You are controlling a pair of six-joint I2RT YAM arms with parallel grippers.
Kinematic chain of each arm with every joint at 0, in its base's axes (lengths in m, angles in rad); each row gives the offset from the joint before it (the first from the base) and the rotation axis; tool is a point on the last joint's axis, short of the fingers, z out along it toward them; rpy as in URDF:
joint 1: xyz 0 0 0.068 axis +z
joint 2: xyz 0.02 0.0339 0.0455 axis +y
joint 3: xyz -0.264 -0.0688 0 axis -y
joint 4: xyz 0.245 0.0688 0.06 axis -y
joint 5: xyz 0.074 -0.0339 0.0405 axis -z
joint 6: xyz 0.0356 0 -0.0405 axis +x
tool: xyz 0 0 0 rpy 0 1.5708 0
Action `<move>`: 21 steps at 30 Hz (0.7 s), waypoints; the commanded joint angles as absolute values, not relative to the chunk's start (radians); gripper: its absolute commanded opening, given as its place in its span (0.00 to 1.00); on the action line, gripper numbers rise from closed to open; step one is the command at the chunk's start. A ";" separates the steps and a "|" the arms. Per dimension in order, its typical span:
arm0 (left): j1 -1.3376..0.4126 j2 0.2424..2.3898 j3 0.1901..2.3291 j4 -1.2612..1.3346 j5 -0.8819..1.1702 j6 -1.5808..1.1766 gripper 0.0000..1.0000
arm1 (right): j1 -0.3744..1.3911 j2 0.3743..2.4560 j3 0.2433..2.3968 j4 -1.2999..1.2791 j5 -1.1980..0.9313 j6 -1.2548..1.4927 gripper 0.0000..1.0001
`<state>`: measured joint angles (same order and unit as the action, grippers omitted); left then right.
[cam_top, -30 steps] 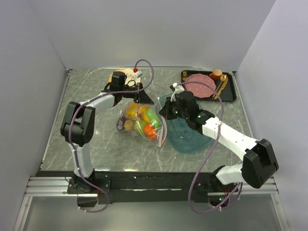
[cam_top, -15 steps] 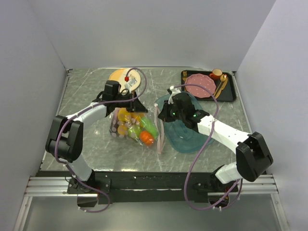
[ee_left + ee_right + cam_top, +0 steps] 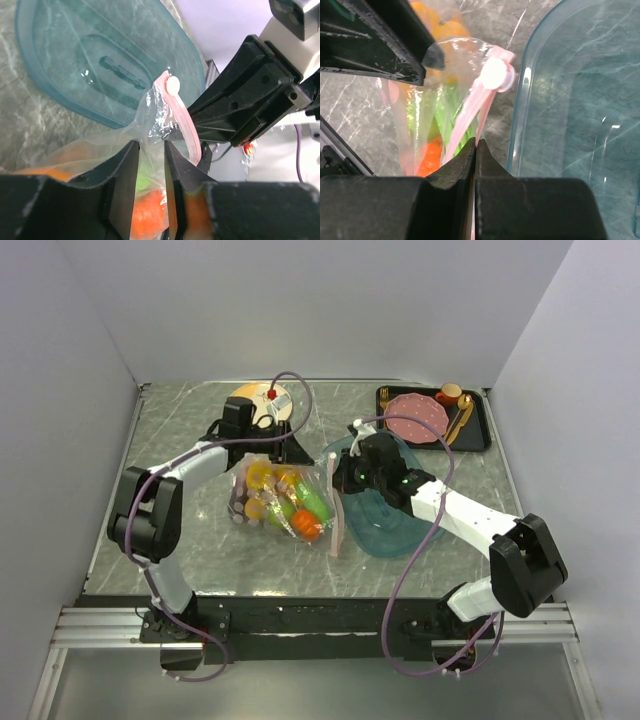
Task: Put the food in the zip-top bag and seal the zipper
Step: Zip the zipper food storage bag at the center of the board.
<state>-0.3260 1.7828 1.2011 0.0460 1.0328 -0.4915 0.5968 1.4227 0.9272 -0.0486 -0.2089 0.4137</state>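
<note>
The fingers [image 3: 122,175] of the left gripper [image 3: 149,150] are seen slightly parted, with the clear film at the corner of the bag [image 3: 156,112] lying loose in the gap between them. The fingers [image 3: 455,167] of the right gripper [image 3: 475,145] are clenched together on the pink zipper [image 3: 470,112], a short way below its white round slider [image 3: 495,75]. From above, the bag is found held up near the middle of the table [image 3: 200,540], with the left gripper at its 12 o'clock edge and the right gripper at its 2 o'clock corner. The zipper is run along the bag's 3 o'clock edge. The food [image 3: 285,502], yellow, green and orange pieces, is held inside the bag. A teal tray [image 3: 395,525] is set just beside the bag at 3 o'clock, touching the zipper edge. A black tray [image 3: 482,430] carrying a pink plate [image 3: 415,415] is placed at the table's 1 o'clock corner.
</note>
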 commanded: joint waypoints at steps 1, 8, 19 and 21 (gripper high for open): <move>-0.328 1.824 1.276 0.095 1.152 -0.446 0.34 | 0.591 1.381 0.922 -0.003 -0.218 0.394 0.02; -0.328 1.871 1.313 0.128 1.109 -0.466 0.37 | 0.592 1.373 0.917 -0.003 -0.230 0.391 0.02; -0.325 1.917 1.419 0.066 1.101 -0.433 0.40 | 0.592 1.335 0.896 -0.003 -0.227 0.380 0.01; -0.327 1.940 1.424 0.090 1.139 -0.452 0.42 | 0.591 1.328 0.897 -0.003 -0.229 0.376 0.01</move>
<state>-0.3260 1.8984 1.3842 0.0784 1.0771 -0.4660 0.5957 1.3785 0.9043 -0.0444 -0.2234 0.3981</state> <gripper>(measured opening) 0.401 0.032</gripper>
